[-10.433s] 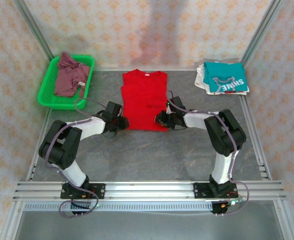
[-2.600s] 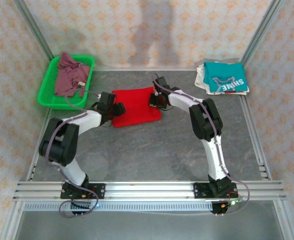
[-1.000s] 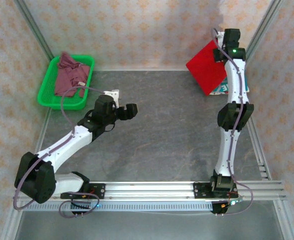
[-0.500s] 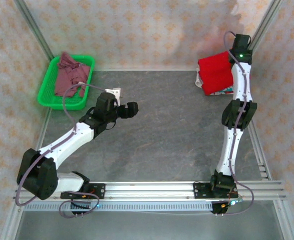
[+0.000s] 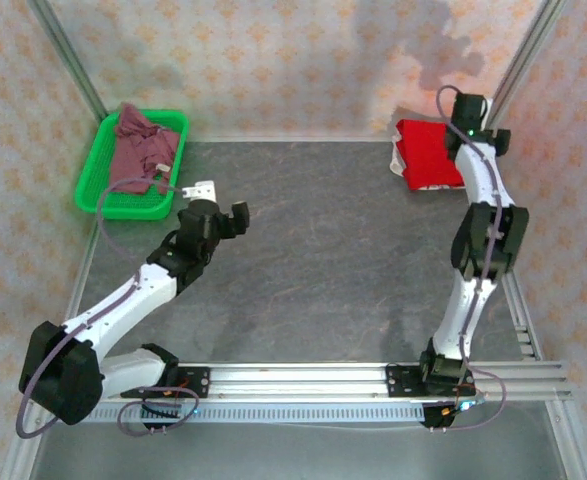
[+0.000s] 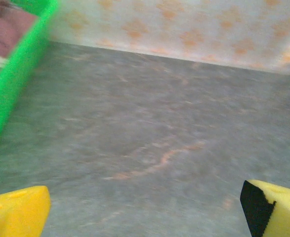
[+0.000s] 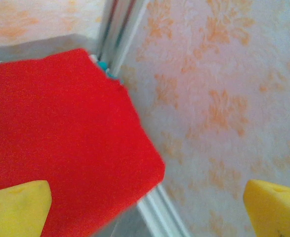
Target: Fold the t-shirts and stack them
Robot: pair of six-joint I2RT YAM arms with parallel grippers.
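cloth in plain bright red, the folded red t-shirt [image 5: 428, 152] lies flat on top of the stack at the far right corner of the worktop [image 5: 323, 270]. a whitish t-shirt [image 5: 397, 158] pokes out along the stack's left side, and the right wrist view shows a sliver of the teal t-shirt [image 7: 103, 64] at the red one's far edge. the right gripper [image 7: 145, 207] hangs above that corner, its yellow fingers spread wide apart and closed on nothing, with the red cloth below the left finger. the metal frame post [image 7: 117, 34] and the patterned wall [image 7: 209, 98] stand just behind the stack (the right arm rises along the right edge, close beside it). the left gripper [image 6: 145, 210] hovers over bare worktop near the left edge, its fingers also wide apart and empty. just beside it, toward the far left corner, sits the green basket [image 5: 123, 207], with the crumpled mauve t-shirt [image 5: 133, 155] inside it. the left arm's cable loops close to the basket's near rim. the two grippers are well apart.
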